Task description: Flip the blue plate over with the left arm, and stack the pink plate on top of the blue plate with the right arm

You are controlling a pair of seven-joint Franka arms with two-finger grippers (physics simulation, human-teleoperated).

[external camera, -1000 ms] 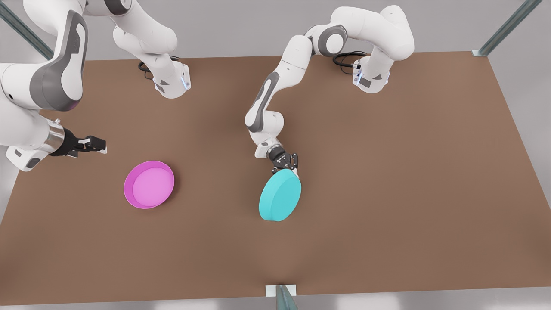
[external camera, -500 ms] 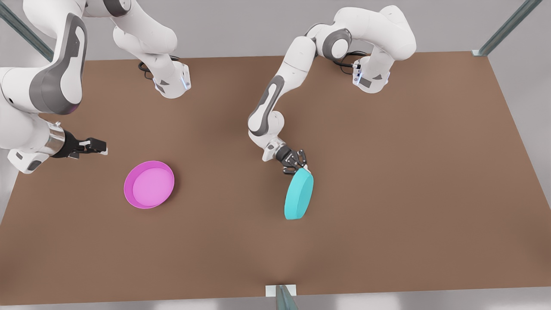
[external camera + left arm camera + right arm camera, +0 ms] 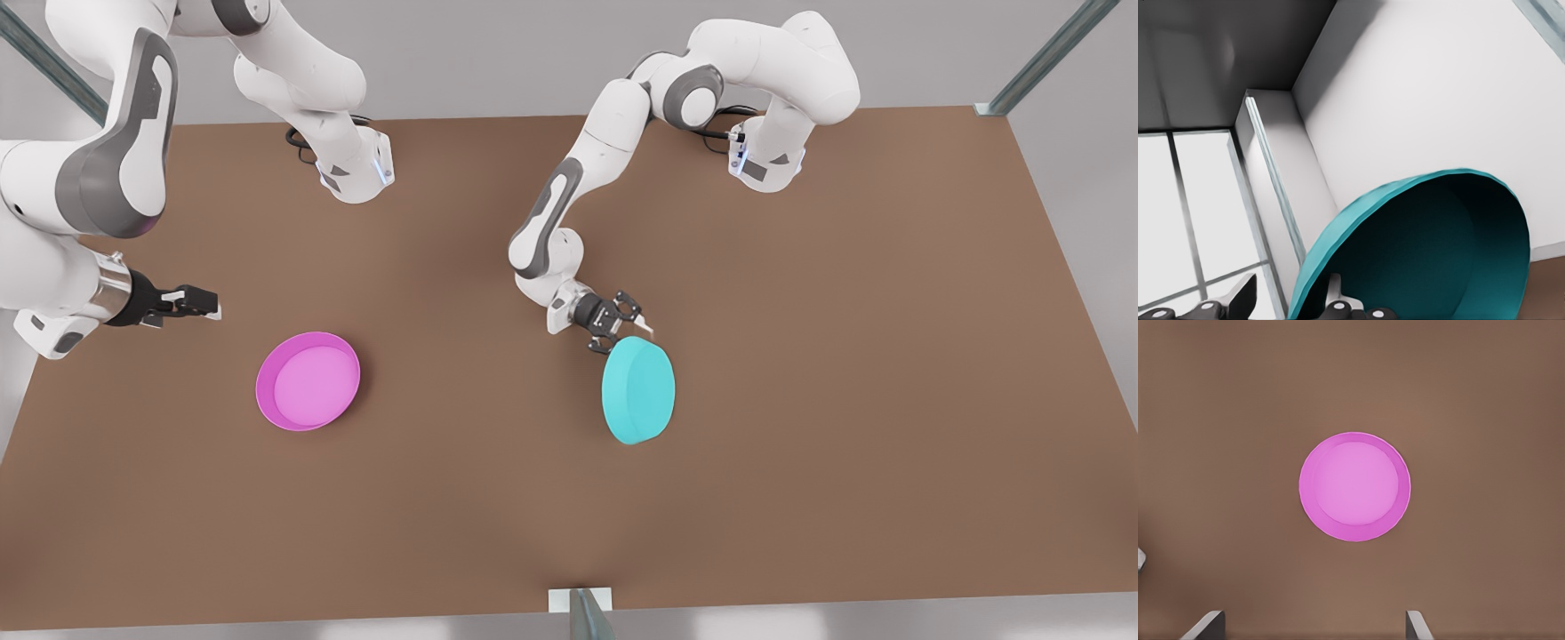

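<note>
Two smooth, round, shallow plates sit mid-frame in the front view. The blue plate, tilted on edge, has its rim between the left gripper's open fingers. The pink plate lies flat, hollow up, left of centre on the matte brown counter. The right gripper waits upper left, fingers apart. Grey walls lie behind.

The pink plate lies flat on the table toward the front view's left, well apart from the blue plate near the middle. The right gripper hangs behind the pink plate; the left gripper touches the blue plate's rear rim.
</note>
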